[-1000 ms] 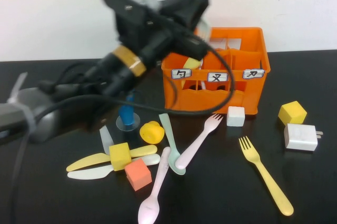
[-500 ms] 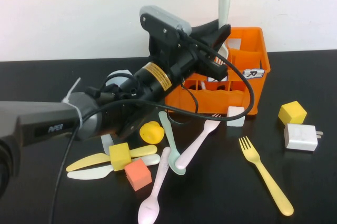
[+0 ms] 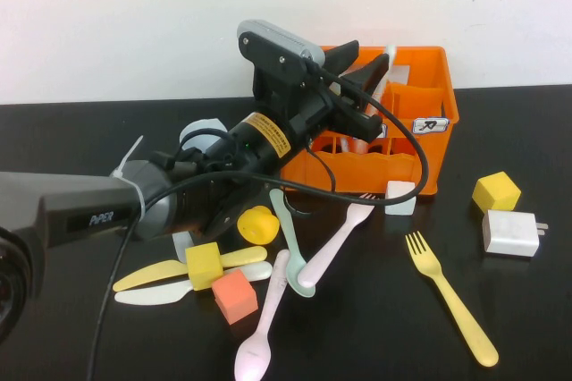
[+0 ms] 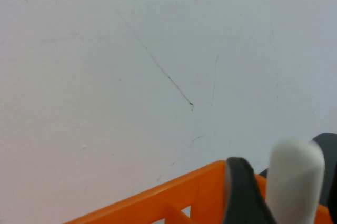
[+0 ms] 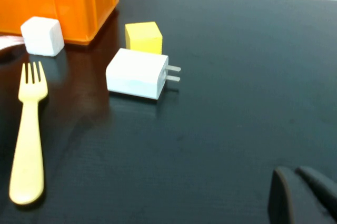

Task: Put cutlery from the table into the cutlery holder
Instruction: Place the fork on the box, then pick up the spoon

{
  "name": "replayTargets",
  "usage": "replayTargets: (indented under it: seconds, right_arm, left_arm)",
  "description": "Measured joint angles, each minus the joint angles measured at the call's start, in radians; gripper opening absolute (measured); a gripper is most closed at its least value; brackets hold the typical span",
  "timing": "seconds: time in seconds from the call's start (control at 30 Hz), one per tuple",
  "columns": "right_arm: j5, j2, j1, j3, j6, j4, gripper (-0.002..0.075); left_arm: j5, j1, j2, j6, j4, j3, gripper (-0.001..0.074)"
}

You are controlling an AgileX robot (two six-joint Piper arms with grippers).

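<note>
The orange cutlery holder (image 3: 420,166) stands at the back of the table. My left gripper (image 3: 368,59) hovers over its rear compartments with fingers apart. A white piece of cutlery (image 3: 386,63) stands between them, sunk into the holder; only its rounded handle end (image 4: 296,182) shows in the left wrist view, above the orange rim (image 4: 174,195). On the table lie a yellow fork (image 3: 451,296), pink fork (image 3: 335,238), pink spoon (image 3: 264,327), mint spoon (image 3: 290,242), yellow knife (image 3: 156,272) and white knife (image 3: 161,292). My right gripper (image 5: 303,197) is shut and empty, low over the table's right side.
Yellow cubes (image 3: 496,191) (image 3: 204,265), an orange cube (image 3: 235,296), a white cube (image 3: 400,197), a white plug adapter (image 3: 511,233) and a yellow toy (image 3: 257,224) lie among the cutlery. My left arm covers the spot in front of the holder's left corner.
My left arm swung right over the holder. The white piece, held high half a second ago, has dropped down into the holder, and the fingers now stand apart.
</note>
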Motion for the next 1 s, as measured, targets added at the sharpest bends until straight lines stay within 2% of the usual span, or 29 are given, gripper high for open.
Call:
replayTargets:
  seconds: [0.17, 0.3, 0.4, 0.53, 0.63, 0.73, 0.87, 1.0]
  right_arm:
    - [0.000, 0.000, 0.000, 0.000, 0.000, 0.000, -0.0003]
    - [0.000, 0.000, 0.000, 0.000, 0.000, 0.000, -0.0003]
    - [0.000, 0.000, 0.000, 0.000, 0.000, 0.000, -0.0003]
    - [0.000, 0.000, 0.000, 0.000, 0.000, 0.000, -0.0003]
    - [0.000, 0.000, 0.000, 0.000, 0.000, 0.000, -0.0003]
    - [0.000, 0.000, 0.000, 0.000, 0.000, 0.000, -0.0003]
    - [0.000, 0.000, 0.000, 0.000, 0.000, 0.000, -0.0003]
    - [0.000, 0.000, 0.000, 0.000, 0.000, 0.000, -0.0003]
  left_arm:
    - [0.118, 0.000, -0.048, 0.000, 0.045, 0.002, 0.0338]
    - [0.315, 0.000, -0.163, -0.040, 0.118, 0.039, 0.0325]
    - [0.443, 0.000, -0.274, -0.104, 0.166, 0.083, 0.0254]
    - [0.585, 0.000, -0.409, -0.158, 0.190, 0.155, 0.0080]
    - [0.704, -0.005, -0.496, -0.167, 0.193, 0.204, 0.0024]
    - [0.888, -0.030, -0.569, -0.163, 0.167, 0.230, 0.0007]
    - [1.168, -0.070, -0.618, 0.001, 0.017, 0.238, 0.0001]
    - [1.413, -0.086, -0.629, 0.254, -0.239, 0.238, 0.0000]
